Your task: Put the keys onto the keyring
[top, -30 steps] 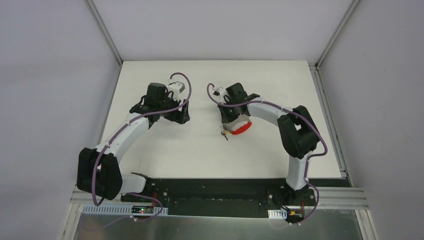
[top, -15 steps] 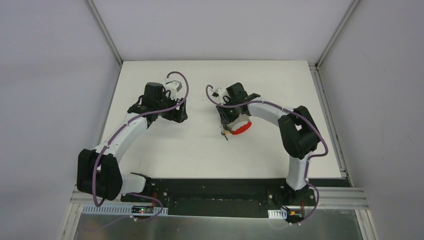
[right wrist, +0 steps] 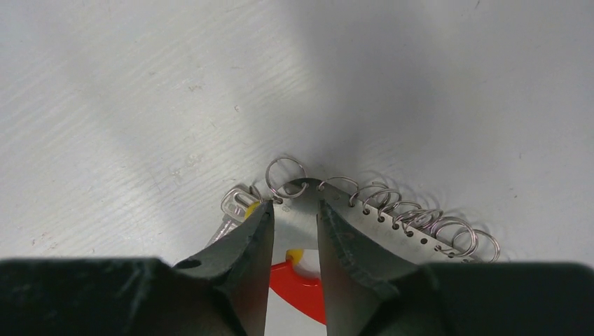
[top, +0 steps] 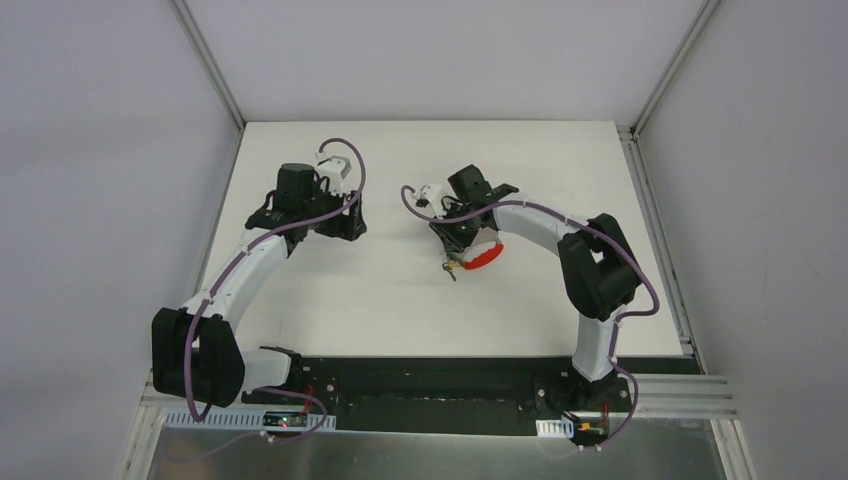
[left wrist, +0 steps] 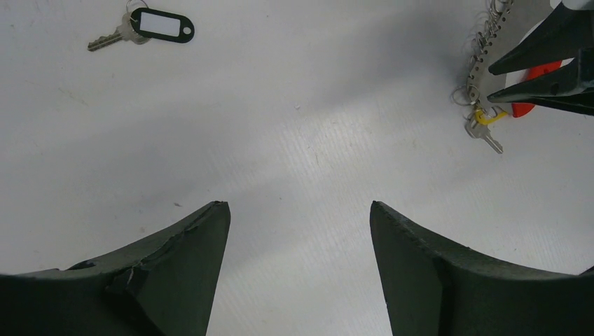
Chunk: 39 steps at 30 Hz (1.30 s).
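Note:
The loose key (left wrist: 108,42) is silver with a black tag (left wrist: 162,24). It lies on the table at the far left of the left wrist view. The keyring (top: 480,255) lies mid-table, a red band (right wrist: 298,283) with a metal strip of wire loops (right wrist: 399,227). A small key on a yellow ring (left wrist: 485,128) hangs at its end. My right gripper (right wrist: 295,204) hovers right over the strip's end, its jaws a narrow gap apart and holding nothing. My left gripper (left wrist: 298,206) is wide open over bare table, apart from both.
White table (top: 400,300) with a raised rim and grey walls around it. The right arm's fingers (left wrist: 543,70) reach into the left wrist view at the far right, above the keyring. The arm bases stand at the near edge.
My right gripper's jaws have parted from shut to a narrow gap over the keyring. My left arm has drifted left and a little farther back, still open.

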### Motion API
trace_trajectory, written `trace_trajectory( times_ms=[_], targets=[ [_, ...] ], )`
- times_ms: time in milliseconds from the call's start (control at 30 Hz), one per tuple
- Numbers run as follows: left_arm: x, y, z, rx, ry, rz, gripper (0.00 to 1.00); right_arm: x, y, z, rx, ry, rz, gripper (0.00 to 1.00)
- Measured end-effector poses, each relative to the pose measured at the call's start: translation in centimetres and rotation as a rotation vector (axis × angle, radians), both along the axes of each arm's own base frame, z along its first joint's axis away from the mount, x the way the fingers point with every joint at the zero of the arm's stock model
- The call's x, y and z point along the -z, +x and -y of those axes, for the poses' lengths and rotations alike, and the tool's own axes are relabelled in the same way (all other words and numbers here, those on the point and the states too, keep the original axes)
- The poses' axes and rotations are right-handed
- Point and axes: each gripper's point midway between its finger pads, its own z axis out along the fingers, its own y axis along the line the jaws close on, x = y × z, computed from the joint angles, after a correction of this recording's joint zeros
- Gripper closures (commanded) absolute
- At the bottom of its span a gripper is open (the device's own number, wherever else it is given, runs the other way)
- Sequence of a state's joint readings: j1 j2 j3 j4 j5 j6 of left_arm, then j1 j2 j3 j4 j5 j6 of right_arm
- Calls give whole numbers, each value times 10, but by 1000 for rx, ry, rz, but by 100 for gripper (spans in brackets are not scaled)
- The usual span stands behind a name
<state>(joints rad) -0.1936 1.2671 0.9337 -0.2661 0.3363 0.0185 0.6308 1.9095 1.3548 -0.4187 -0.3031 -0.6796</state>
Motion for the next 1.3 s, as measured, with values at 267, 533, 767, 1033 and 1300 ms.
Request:
trace_trajectory(
  times_ms=[267, 533, 767, 1033, 1300],
  targets=[
    [-2, 2, -6, -22, -4, 3, 25, -8, -2, -10, -68, 0, 31, 68],
    [-2, 3, -8, -28, -4, 3, 25, -4, -10, -15, -134, -34, 37, 65],
    [-2, 3, -9, -30, -4, 3, 25, 4, -7, -20, -162, -67, 47, 65],
    [-2, 4, -12, -41, -4, 3, 26, 4, -3, -21, -176, -82, 62, 63],
    [-1, 4, -13, -42, -5, 2, 25, 11, -3, -19, -198, -110, 54, 61]
  ],
)
